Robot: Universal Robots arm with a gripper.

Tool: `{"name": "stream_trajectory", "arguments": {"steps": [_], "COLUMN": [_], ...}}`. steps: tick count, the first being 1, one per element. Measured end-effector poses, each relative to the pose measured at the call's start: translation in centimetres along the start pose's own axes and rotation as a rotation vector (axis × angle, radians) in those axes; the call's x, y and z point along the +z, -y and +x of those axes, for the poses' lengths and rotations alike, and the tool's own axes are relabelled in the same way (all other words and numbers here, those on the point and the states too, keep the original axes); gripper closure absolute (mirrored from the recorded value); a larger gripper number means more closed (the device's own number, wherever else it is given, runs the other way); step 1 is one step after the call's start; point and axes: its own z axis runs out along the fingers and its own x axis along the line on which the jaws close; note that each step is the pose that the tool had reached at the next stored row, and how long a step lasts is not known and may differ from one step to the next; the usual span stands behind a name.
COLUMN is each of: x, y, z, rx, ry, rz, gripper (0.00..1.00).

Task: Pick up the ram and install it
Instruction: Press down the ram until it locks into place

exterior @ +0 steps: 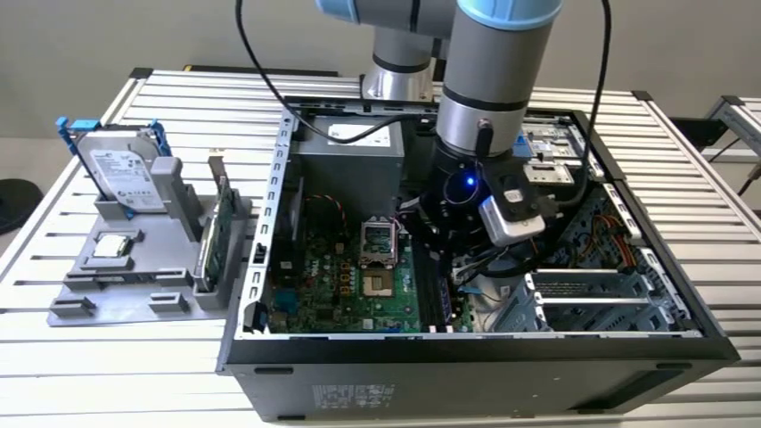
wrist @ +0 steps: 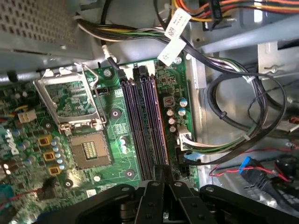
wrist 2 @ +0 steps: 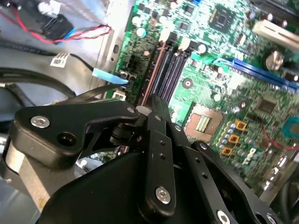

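The ram (wrist: 158, 126) stood edge-on in the memory slot nearest the edge of the motherboard (wrist: 117, 135), inside the open computer case (exterior: 476, 370) at the centre of the exterior view. The gripper (wrist: 161, 172) was pinched narrow on one end of the ram, while the hard drive (exterior: 125, 169) stood at the exterior view's left

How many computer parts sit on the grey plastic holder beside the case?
3: silver hard drive in blue frame, at back; square silver chip, lying flat; green card, upright nearest case.
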Motion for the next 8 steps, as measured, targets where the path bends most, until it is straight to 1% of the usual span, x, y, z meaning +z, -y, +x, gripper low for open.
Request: {"name": "stream_trajectory", "arguments": {"steps": [5,8], "x": [0.00,-0.01], "y": [0.00,0.00], "z": [0.00,0.00], "rx": [0.086,0.131], "ry": [-0.0172,-0.0262], "rz": [0.0035,0.0052], "gripper": [1.00,1.00]}}
